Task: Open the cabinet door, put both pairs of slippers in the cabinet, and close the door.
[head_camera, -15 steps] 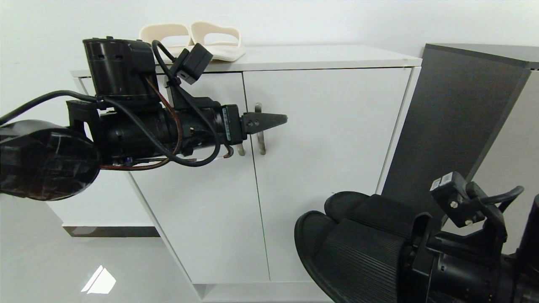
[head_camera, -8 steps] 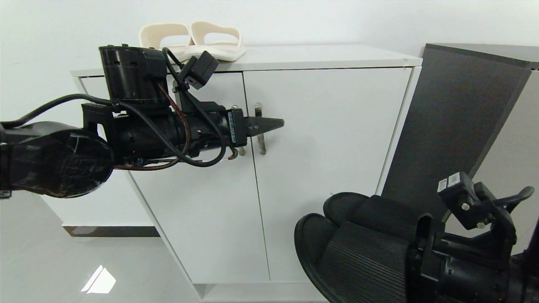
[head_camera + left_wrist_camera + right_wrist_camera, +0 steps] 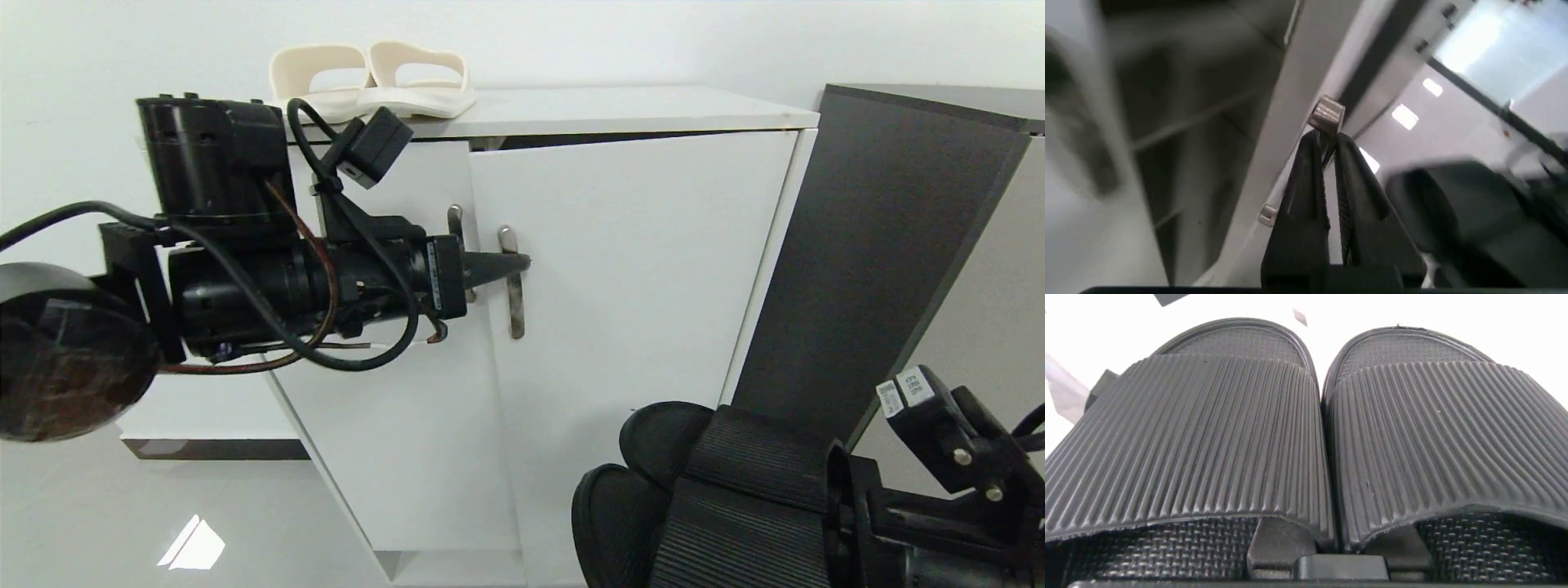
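Slippers come first: the black slippers (image 3: 702, 490), a ribbed-strap pair side by side and touching, are held low on the robot's right, in front of the cabinet's right door (image 3: 637, 310). The right gripper (image 3: 1339, 559) carries them, a finger (image 3: 1278, 539) running in under each strap, so the pair's touching inner sides are pinched between them.

Higher up and farther in, the left gripper (image 3: 510, 263) is level with the door handles. Its fingers are pressed onto the right door's metal bar handle (image 3: 513, 286), clamping it near the bar's upper end. The left door's handle (image 3: 455, 220) stands just beside it, partly behind the gripper.

That right door stands slightly ajar, with a dark gap (image 3: 637, 139) under the cabinet top (image 3: 653, 106), while the left door (image 3: 392, 425) lies flush.

At the back, the cream slippers (image 3: 375, 77) sit side by side on the cabinet top, over the left door. A dark grey cabinet (image 3: 882, 245) stands against the white one's right side.
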{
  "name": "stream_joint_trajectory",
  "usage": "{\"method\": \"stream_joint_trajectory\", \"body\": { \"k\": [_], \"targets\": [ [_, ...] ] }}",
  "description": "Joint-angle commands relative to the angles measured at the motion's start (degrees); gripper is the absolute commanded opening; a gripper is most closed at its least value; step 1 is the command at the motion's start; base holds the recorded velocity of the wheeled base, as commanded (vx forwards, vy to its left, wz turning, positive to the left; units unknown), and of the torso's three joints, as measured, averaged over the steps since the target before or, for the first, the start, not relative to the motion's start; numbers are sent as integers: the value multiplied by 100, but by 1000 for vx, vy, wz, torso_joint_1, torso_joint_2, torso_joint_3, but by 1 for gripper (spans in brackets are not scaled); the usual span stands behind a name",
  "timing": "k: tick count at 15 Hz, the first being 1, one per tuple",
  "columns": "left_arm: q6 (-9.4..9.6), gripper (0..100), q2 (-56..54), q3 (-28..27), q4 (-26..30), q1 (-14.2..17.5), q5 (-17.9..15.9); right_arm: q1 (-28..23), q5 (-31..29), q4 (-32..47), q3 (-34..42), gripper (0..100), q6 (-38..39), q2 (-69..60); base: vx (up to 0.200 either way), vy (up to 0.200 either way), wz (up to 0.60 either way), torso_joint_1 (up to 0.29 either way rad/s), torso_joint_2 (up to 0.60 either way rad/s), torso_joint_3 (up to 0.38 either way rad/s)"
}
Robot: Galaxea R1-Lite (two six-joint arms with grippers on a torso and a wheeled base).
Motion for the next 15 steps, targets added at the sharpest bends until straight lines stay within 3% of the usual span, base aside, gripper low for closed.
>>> {"method": "stream_joint_trajectory", "body": {
  "k": [1, 4, 7, 9, 11, 14, 15],
  "targets": [
    [-10, 0, -808, 578, 14, -36, 21, 3, -1, -4, 16, 0, -2, -48, 0, 0, 0, 0, 0, 0],
    [-115, 0, -1775, 1290, 23, -212, 56, 3, 34, -4, 86, 0, -2, -57, 0, 0, 0, 0, 0, 0],
    [-124, 0, -2346, 1694, 40, -98, 74, 3, 272, 5, 139, 0, -82, -215, 0, 0, 0, 0, 0, 0],
    [-98, 0, -2171, 1501, 14, 500, 65, 3, 280, 5, 139, 0, -99, -276, 0, 0, 0, 0, 0, 0],
    [-98, 0, -1722, 1070, -4, 878, 56, 3, 280, 5, 139, 0, -126, -285, 0, 0, 0, 0, 0, 0],
    [-80, 0, -967, 499, -21, 966, 56, 3, 280, 5, 139, 0, -134, -276, 0, 0, 0, 0, 0, 0],
    [-71, 0, -677, 376, -276, 966, 39, 3, 280, 5, 139, 0, -152, -276, 0, 0, 0, 0, 0, 0]
  ]
}}
